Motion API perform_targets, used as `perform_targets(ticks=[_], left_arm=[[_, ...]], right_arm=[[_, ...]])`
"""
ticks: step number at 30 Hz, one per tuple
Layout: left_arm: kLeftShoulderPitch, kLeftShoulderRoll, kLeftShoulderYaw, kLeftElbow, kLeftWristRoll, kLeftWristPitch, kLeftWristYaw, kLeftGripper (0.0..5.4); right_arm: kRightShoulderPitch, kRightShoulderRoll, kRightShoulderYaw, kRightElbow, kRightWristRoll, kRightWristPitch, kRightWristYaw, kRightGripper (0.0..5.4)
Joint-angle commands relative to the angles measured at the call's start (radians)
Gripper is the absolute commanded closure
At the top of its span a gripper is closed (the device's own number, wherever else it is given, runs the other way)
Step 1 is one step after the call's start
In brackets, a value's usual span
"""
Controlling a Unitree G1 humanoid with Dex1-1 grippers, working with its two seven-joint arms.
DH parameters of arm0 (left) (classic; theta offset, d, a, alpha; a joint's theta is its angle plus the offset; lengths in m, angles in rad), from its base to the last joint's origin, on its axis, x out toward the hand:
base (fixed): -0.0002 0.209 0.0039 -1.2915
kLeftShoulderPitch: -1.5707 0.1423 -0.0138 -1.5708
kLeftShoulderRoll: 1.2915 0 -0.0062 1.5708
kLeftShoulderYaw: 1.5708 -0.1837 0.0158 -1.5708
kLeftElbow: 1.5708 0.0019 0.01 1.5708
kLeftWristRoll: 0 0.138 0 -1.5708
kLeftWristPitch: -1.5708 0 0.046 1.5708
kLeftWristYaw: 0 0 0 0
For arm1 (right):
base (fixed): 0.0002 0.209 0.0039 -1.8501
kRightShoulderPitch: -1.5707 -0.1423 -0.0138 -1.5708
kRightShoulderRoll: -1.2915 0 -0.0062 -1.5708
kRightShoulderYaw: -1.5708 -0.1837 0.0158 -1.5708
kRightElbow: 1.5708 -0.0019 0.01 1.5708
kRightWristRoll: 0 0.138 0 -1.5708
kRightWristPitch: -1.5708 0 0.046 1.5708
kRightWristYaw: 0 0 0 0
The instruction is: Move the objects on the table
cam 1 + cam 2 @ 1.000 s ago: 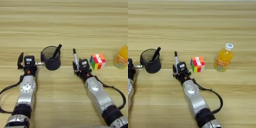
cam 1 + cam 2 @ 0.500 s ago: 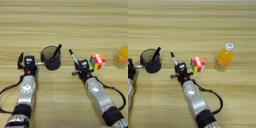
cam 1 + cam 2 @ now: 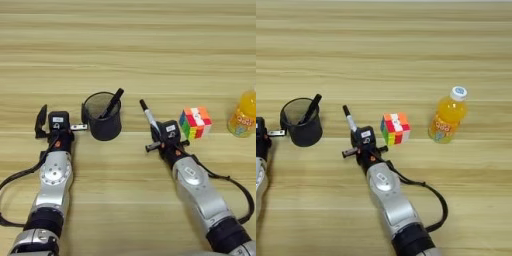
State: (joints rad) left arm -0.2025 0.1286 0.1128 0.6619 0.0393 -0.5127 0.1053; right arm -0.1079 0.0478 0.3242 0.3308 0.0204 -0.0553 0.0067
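Right tool [image 3: 159,138]: clenched on the white marker [image 3: 149,118], held off the surface [image 3: 128,50], black cap end up and tilted toward the robot's left. It stood between the black mesh pen cup [image 3: 102,116] and the multicoloured puzzle cube [image 3: 195,122], nearer the cube.

Left tool [image 3: 59,128]: at rest on the surface just left of the pen cup, one finger reaching toward the cup's wall, the other out to the far side. Fingers spread, nothing between them.

Black pen [image 3: 111,103]: standing in the pen cup, leaning against its rim, top end up and to the right.

Puzzle cube: on the surface, just right of the right tool, apart from it.

Orange-juice bottle [image 3: 447,114]: upright with white cap on, right of the cube and clear of it.

Progress, as judged: pen appeared housed in the cup; marker was in hand and not yet placed, the cup a likely destination. Cube and bottle showed no sign of being handled.
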Motion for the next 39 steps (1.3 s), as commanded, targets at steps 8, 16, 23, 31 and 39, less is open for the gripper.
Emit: perform_targets(ticks=[8,16,23,31,39], left_arm=[[-0.003,-0.002,-0.004,0.001,0.008,0.015,0.004,0.0],[-0.002,-0.001,-0.003,0.0,0.006,0.015,0.003,0.0],[-0.002,0.001,-0.001,0.0,0.005,0.015,0.001,0.0],[0.0,0.0,-0.002,-0.004,0.006,0.016,0.003,0.0],[-0.001,0.003,-0.001,-0.005,0.004,0.017,-0.001,0.0]], right_arm=[[0.117,0.037,0.022,-0.132,-0.015,0.069,0.0,4.72],[0.176,-0.001,-0.009,-0.486,0.001,0.184,0.011,4.73],[0.198,-0.011,-0.04,-0.643,0.017,0.26,0.024,4.73],[0.209,-0.068,-0.224,-0.696,0.029,0.279,0.012,4.73],[0.236,-0.114,-0.353,-0.655,0.044,0.277,0.032,4.73]])
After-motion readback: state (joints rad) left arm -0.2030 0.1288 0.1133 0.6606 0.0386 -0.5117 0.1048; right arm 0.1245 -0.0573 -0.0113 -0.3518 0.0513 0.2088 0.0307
